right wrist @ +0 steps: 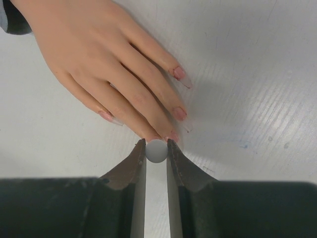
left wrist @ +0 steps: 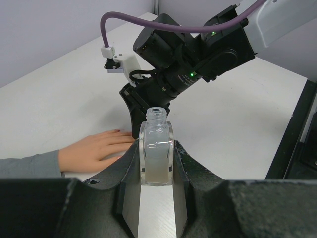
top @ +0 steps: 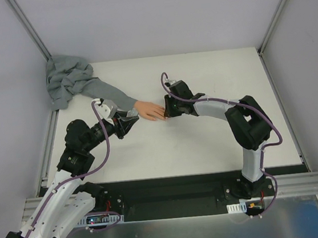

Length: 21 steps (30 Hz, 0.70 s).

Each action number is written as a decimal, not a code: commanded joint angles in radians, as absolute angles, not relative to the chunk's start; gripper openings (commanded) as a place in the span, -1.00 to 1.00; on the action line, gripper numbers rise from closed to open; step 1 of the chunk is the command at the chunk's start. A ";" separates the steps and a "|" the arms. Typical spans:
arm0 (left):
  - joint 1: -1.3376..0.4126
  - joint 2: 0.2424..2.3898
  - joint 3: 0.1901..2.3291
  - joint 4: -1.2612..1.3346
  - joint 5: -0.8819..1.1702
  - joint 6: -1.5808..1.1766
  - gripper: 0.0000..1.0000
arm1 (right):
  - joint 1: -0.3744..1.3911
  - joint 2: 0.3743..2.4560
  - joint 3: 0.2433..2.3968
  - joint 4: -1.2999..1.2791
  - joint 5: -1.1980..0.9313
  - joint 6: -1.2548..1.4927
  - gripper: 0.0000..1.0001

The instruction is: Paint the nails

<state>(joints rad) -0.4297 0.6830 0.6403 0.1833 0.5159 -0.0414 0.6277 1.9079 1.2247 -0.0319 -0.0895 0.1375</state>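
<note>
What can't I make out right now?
Right wrist: any brush under the round grey cap, hidden by the cap and right gripper.
Top external: nails on the peach-pink fake hand, too small, partly under the right gripper.
Left wrist: base of the clear glass bottle, hidden by the left gripper.

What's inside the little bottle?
The bottle has no cap and looks partly filled with pale, cloudy liquid. The left tool grips it, so its sides are covered.

Fake hand (grey sleeve bunched far-left) lies between left gripper and right gripper — both close.
</note>
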 commanded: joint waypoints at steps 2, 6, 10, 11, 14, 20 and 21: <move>-0.417 0.680 0.643 0.253 0.540 -0.051 -1.00 | 0.621 1.882 1.267 -0.006 -0.092 0.130 -0.99; -0.417 0.680 0.643 0.255 0.540 -0.051 -1.00 | 0.617 1.868 1.253 -0.021 -0.075 0.135 -0.99; -0.417 0.681 0.643 0.256 0.541 -0.052 -1.00 | 0.615 1.858 1.229 -0.023 -0.064 0.133 -0.99; -0.416 0.681 0.643 0.256 0.541 -0.054 -1.00 | 0.615 1.858 1.226 -0.023 -0.063 0.133 -0.99; -0.417 0.680 0.643 0.258 0.545 -0.054 -1.00 | 0.614 1.862 1.224 -0.023 -0.064 0.133 -0.99; -0.416 0.678 0.641 0.258 0.545 -0.054 -1.00 | 0.617 1.876 1.255 -0.021 -0.078 0.132 -0.99; -0.416 0.678 0.641 0.256 0.545 -0.052 -1.00 | 0.615 1.879 1.259 -0.021 -0.084 0.132 -0.99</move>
<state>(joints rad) -0.4297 0.6834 0.6403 0.1894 0.5163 -0.0429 0.6174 1.9079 1.2243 -0.0334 -0.0826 0.1375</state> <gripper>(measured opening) 0.237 0.197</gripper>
